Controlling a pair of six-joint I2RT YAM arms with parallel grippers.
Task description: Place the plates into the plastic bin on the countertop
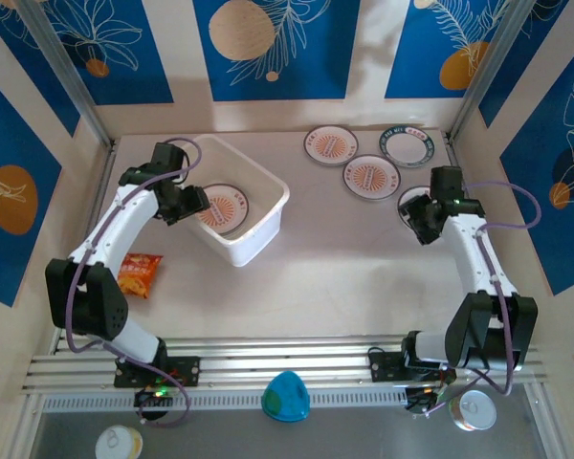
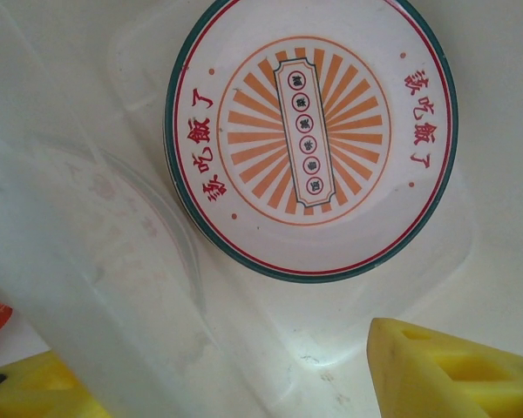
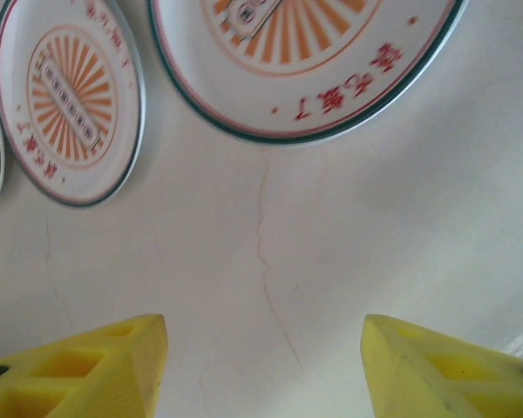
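one plate lies flat in the plastic bin; more plates rest on the countertop beyond it — probably stiff, glazed, slippery, chippable, so pinch a raised rim; left gripper gapes empty over the bin's wall; right gripper gapes empty near those plates.

Beige countertop, plastic bin, plates, snack packet

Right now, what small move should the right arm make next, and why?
Probably ease the right gripper forward and down to the nearest plate: its jaws are open and empty over bare countertop, with that plate's rim just ahead.
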